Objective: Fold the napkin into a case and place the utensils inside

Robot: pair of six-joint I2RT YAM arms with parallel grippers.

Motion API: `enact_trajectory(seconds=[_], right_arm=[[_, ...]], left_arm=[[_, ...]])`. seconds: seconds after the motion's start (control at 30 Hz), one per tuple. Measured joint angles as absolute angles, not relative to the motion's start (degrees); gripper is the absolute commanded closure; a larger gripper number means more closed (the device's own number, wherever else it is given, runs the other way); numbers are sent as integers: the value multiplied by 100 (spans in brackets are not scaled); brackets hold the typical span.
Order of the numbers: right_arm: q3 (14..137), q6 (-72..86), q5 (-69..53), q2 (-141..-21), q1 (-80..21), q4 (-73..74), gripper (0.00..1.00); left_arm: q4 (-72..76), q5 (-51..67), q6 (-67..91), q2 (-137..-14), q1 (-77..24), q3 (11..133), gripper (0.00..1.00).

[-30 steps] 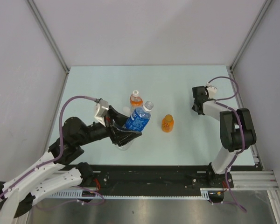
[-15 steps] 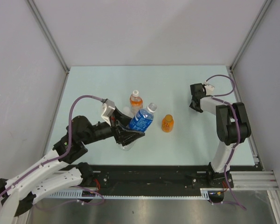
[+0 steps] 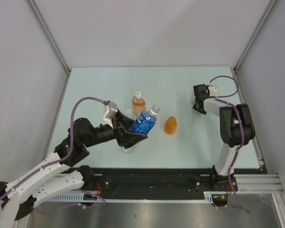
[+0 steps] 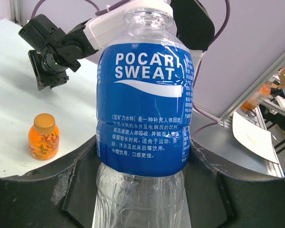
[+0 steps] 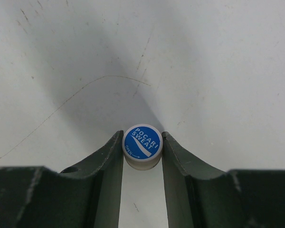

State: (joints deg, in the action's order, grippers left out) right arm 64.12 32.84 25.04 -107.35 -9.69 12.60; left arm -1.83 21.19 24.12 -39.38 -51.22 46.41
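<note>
Three bottles (image 3: 143, 121) and, seemingly, one loose cap (image 5: 142, 141).

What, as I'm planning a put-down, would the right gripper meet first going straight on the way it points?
Most likely the table: the right gripper, shut on the blue cap, points at it; depth is unclear.

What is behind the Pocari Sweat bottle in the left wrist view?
Behind the Pocari Sweat bottle the right arm stretches across, its right gripper pointing down at the table. A small orange bottle stands below it. The Pocari Sweat bottle covers the arm's middle.
</note>
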Motion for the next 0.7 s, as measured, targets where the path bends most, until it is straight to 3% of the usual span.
enact_trajectory(seconds=[0.53, 0.7], right_arm=[[6466, 3256, 2342, -10737, -961, 1363, 50], [6490, 3251, 2290, -10739, -963, 1413, 46]], left_arm=[[-40, 2139, 2443, -3979, -5122, 4571, 94], [-16, 2143, 2443, -4049, -5124, 4571, 93]])
